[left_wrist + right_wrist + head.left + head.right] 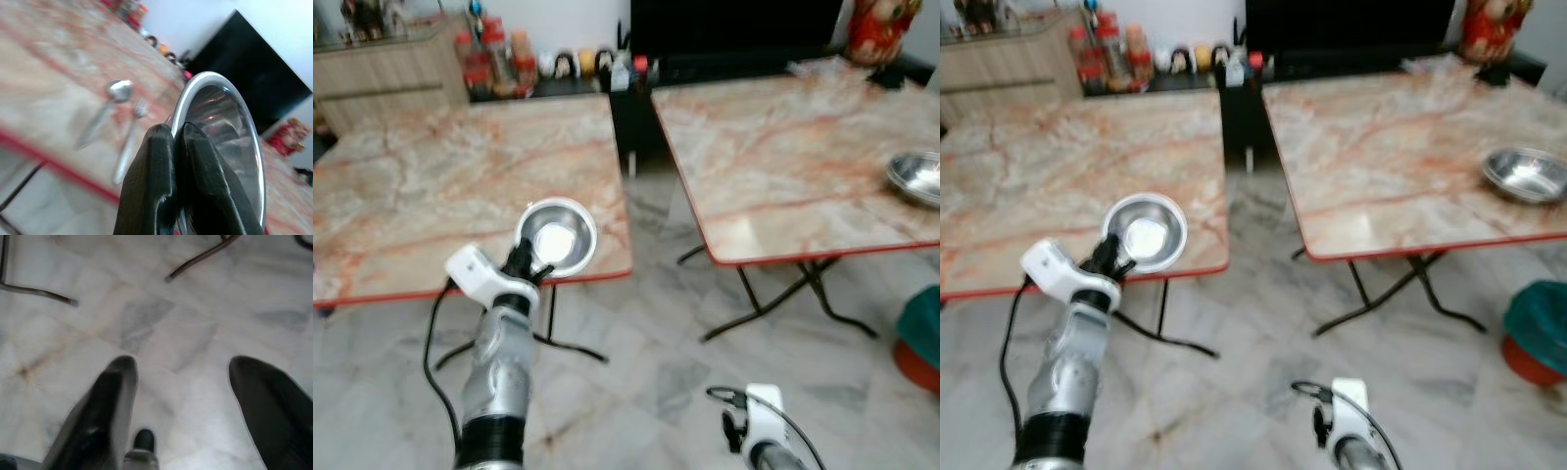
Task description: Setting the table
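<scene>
Left gripper (176, 142) clenched on steel bowl (556, 235) rim, bowl raised over near table (431, 186) edge, spoon (105, 112) and fork (129, 142) just beyond, right gripper (181, 396) released above floor.

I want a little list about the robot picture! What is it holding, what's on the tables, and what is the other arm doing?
left pincer: shut on the rim of a shiny metal bowl, held over the near corner of the left table
on left table: a spoon and a fork, side by side
right table: a second metal bowl near its right edge
right pincer: open, low, above the marble floor
</scene>
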{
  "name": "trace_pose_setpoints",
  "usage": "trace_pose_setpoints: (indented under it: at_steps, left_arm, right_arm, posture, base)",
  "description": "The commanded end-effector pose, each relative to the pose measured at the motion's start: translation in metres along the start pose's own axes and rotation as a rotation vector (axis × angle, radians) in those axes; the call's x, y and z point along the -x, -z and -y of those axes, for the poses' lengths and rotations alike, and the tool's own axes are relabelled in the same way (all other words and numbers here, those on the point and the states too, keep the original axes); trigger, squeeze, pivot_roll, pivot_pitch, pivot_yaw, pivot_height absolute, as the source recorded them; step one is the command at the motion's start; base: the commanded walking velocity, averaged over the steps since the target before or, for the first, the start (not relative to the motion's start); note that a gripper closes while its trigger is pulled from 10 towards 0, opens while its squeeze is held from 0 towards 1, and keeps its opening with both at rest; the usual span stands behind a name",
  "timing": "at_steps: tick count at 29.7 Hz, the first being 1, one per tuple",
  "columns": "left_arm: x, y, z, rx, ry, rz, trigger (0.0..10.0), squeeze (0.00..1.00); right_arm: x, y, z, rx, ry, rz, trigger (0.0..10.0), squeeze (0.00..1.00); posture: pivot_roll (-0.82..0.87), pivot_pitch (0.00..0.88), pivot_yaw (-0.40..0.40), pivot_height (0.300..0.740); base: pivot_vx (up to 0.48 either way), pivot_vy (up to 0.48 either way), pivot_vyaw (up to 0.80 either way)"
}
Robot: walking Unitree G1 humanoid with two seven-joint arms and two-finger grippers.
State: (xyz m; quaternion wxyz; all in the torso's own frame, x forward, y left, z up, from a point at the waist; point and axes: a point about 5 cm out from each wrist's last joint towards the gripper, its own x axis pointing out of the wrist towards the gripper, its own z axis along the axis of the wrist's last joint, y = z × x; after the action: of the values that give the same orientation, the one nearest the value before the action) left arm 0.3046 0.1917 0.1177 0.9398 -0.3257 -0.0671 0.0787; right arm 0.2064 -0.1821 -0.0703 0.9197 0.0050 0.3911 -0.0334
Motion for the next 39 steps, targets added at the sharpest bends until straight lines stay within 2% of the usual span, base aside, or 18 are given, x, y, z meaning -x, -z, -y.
trace_pose_setpoints:
  at_steps: [1, 5, 7, 9, 12, 14, 16, 18, 20, 23, 25, 29, 33, 39]
  left_arm:
    - [0.014, -0.010, -0.032, -0.027, -0.108, 0.032, 10.0, 0.00]
    - [0.028, -0.011, -0.059, -0.071, -0.187, 0.017, 10.0, 0.00]
    - [0.033, -0.010, -0.065, -0.088, -0.203, 0.002, 10.0, 0.00]
    - [0.033, -0.010, -0.065, -0.088, -0.203, 0.001, 10.0, 0.00]
    - [0.055, 0.023, -0.106, -0.149, -0.307, -0.179, 10.0, 0.00]
    - [0.057, 0.029, -0.111, -0.146, -0.320, -0.209, 10.0, 0.00]
    - [0.068, 0.049, -0.126, -0.169, -0.371, -0.324, 10.0, 0.00]
    - [0.072, 0.057, -0.132, -0.181, -0.396, -0.370, 10.0, 0.00]
    - [0.080, 0.069, -0.142, -0.189, -0.463, -0.459, 10.0, 0.00]
    - [0.088, 0.080, -0.150, -0.200, -0.512, -0.548, 10.0, 0.00]
    - [0.090, 0.082, -0.151, -0.207, -0.518, -0.566, 10.0, 0.00]
    - [0.109, 0.095, -0.160, -0.286, -0.559, -0.693, 10.0, 0.00]
    - [0.120, 0.100, -0.164, -0.294, -0.606, -0.732, 10.0, 0.00]
    - [0.121, 0.104, -0.161, -0.303, -0.593, -0.741, 10.0, 0.00]
  right_arm:
    - [0.000, 0.001, -0.010, -0.003, -0.029, -0.001, 10.0, 0.00]
    - [0.000, 0.003, -0.011, 0.000, -0.034, -0.006, 10.0, 0.00]
    - [0.001, 0.004, -0.011, 0.001, -0.035, -0.008, 10.0, 0.00]
    - [0.001, 0.004, -0.011, 0.001, -0.035, -0.008, 10.0, 0.00]
    - [0.000, 0.003, -0.012, -0.006, -0.034, -0.007, 10.0, 0.00]
    - [0.000, 0.003, -0.012, -0.008, -0.034, -0.006, 10.0, 0.00]
    - [0.000, 0.002, -0.012, -0.012, -0.032, -0.004, 10.0, 0.00]
    - [0.000, 0.001, -0.011, -0.013, -0.031, -0.004, 10.0, 0.00]
    - [0.000, 0.001, -0.012, -0.015, -0.038, -0.006, 10.0, 0.00]
    - [0.000, 0.001, -0.011, -0.016, -0.039, -0.006, 10.0, 0.00]
    - [0.000, 0.001, -0.011, -0.017, -0.038, -0.006, 10.0, 0.00]
    - [-0.001, 0.000, -0.011, -0.022, -0.033, -0.002, 10.0, 0.00]
    - [-0.001, -0.001, -0.011, -0.023, -0.031, -0.001, 10.0, 0.00]
    - [0.000, 0.000, -0.011, -0.018, -0.030, -0.001, 10.0, 0.00]
  posture:
    - [0.08, 0.015, 0.046, 0.723]
    - [0.08, 0.018, 0.046, 0.723]
    - [0.08, 0.018, 0.046, 0.723]
    - [0.08, 0.018, 0.046, 0.723]
    - [0.08, 0.015, 0.049, 0.723]
    - [0.08, 0.014, 0.049, 0.723]
    - [0.07, 0.015, 0.046, 0.723]
    - [0.07, 0.015, 0.044, 0.723]
    - [0.07, 0.014, 0.040, 0.723]
    - [0.07, 0.011, 0.039, 0.723]
    - [0.07, 0.010, 0.039, 0.723]
    - [0.06, 0.006, 0.044, 0.723]
    - [0.06, 0.006, 0.044, 0.723]
    - [0.05, 0.008, 0.045, 0.723]
  base:
    - [0.000, -0.454, 0.00]
    - [0.000, -0.167, 0.00]
    - [0.000, 0.000, 0.00]
    - [0.000, 0.000, 0.00]
    - [0.000, 0.000, 0.00]
    - [0.000, 0.000, 0.00]
    - [0.000, 0.000, 0.00]
    - [0.000, 0.000, 0.00]
    - [0.000, 0.000, 0.00]
    - [0.000, 0.000, 0.00]
    - [0.000, 0.000, 0.00]
    - [0.000, 0.000, 0.00]
    - [0.151, 0.000, 0.00]
    - [0.349, 0.000, 0.00]
